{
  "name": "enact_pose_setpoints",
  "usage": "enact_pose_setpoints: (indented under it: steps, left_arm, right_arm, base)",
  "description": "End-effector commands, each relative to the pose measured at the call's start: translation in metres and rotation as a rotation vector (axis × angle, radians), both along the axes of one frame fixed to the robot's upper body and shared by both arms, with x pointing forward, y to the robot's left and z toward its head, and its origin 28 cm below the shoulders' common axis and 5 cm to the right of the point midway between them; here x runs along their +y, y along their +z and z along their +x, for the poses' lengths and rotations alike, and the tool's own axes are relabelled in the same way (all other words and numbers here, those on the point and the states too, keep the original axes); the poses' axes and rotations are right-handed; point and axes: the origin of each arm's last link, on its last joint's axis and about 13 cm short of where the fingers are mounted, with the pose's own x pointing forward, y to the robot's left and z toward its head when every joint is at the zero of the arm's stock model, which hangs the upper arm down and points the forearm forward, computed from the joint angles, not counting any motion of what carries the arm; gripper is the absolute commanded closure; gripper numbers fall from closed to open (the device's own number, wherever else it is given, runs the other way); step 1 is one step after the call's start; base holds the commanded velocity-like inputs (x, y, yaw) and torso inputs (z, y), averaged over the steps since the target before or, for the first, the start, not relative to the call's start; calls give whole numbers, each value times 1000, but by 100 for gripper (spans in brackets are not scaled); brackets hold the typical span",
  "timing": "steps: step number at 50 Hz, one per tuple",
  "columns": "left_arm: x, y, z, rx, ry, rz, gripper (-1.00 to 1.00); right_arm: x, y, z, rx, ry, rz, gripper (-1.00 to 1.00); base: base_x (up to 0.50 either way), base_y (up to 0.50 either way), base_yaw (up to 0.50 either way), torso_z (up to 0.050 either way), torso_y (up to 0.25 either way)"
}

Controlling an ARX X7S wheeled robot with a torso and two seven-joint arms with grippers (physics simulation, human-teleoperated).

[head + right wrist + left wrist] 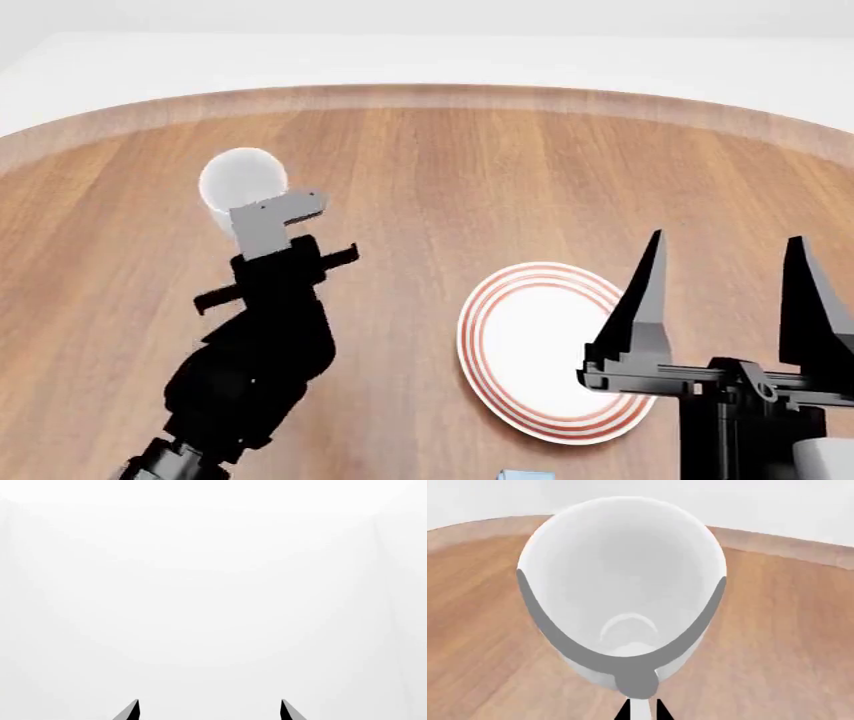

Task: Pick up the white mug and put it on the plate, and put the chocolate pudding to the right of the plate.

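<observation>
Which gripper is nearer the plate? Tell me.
Right. The right gripper is raised, open, overlapping the plate at its right edge in the head view; the left gripper is off to the plate's left at the white mug.

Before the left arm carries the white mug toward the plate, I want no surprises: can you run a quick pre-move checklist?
1. Left gripper closed on the white mug: ok, fingers pinch its handle.
2. Mug lifted off the table: cannot tell.
3. Plate bare: ok.
4. Right gripper out of the way: not ok, open, and in the head view it overlaps the plate's right edge.
5. Chocolate pudding located: cannot tell, only a blue sliver at the frame edge.
</observation>
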Motion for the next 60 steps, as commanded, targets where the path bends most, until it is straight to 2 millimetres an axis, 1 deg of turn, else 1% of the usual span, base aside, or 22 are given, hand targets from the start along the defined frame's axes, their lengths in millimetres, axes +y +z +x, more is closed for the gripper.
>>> enact_pose_setpoints:
  steps: [1,3,8,11,12,16,17,18,21,23,25,30,33,35,38,40,43,46,49,52,59,60]
  left_arm:
    - [-16,82,-35,-247,-590,336,100]
    - [-20,93,-37,-255,-688,390,100]
    - [-31,105,-36,-239,-860,458,100]
    - [-34,108,-32,-233,-924,477,100]
    - [-34,109,-29,-226,-911,471,100]
    - [-39,113,-22,-201,-1034,458,100]
    - [-40,113,-19,-197,-1025,465,100]
    - [-43,112,-17,-184,-1085,443,100]
    - [-47,111,-17,-174,-1171,405,100]
    - [-49,109,-13,-143,-1225,376,100]
    - [-49,108,-9,-144,-1220,387,100]
    - [-47,110,13,-120,-1202,370,100]
    - [-46,112,16,-107,-1224,335,100]
    - [-46,111,18,-67,-1258,280,100]
    - [-49,108,21,-10,-1302,231,100]
    - [-50,108,25,37,-1325,129,100]
    - [-52,104,29,64,-1331,105,100]
    - [-56,94,32,101,-1352,90,100]
    - [-61,86,30,122,-1377,75,100]
    - [-68,77,24,144,-1449,58,100]
    - [-74,70,23,159,-1470,16,100]
    - [-76,64,23,179,-1471,9,100]
  right_arm:
    - [0,2,0,-5,-4,2,-100]
    - [0,2,-1,-6,-3,1,-100]
    - [-1,3,-1,-11,-3,2,-100]
    - [-1,4,-2,-13,-3,3,-100]
    - [-1,4,-2,-13,-4,3,-100]
    - [-1,4,-2,-13,-6,5,-100]
    - [-1,4,-2,-15,-6,5,-100]
    - [-2,4,-2,-15,-6,6,-100]
    - [-2,4,-2,-16,-7,7,-100]
    - [-2,5,-1,-16,-8,8,-100]
    - [-2,5,-1,-16,-8,9,-100]
    - [-3,4,-1,-13,-8,12,-100]
    - [-3,3,0,-10,-7,12,-100]
    - [-3,3,0,-9,-6,12,-100]
    - [-3,3,0,-9,-5,13,-100]
    - [-3,3,0,-7,-6,15,-100]
    - [-3,2,0,-6,-7,15,-100]
    - [-3,2,1,-2,-6,15,-100]
    - [-3,1,1,-1,-6,15,-100]
    - [-2,0,1,1,-4,14,-100]
    - [-2,-1,1,5,-2,16,-100]
    - [-2,-1,1,4,-2,16,-100]
  base:
    - [0,0,0,0,0]
    - [0,0,0,0,0]
    - [0,0,0,0,0]
    - [0,0,0,0,0]
    - [0,0,0,0,0]
    - [0,0,0,0,0]
    - [0,0,0,0,0]
    - [0,0,0,0,0]
    - [0,0,0,0,0]
    - [0,0,0,0,0]
    - [0,0,0,0,0]
    - [0,0,0,0,0]
    - [0,0,0,0,0]
    - [0,0,0,0,0]
    - [0,0,0,0,0]
    - [0,0,0,0,0]
    - [0,0,0,0,0]
    - [0,0,0,0,0]
    - [0,0,0,0,0]
    - [0,0,0,0,0]
    - [0,0,0,0,0]
    - [0,0,0,0,0]
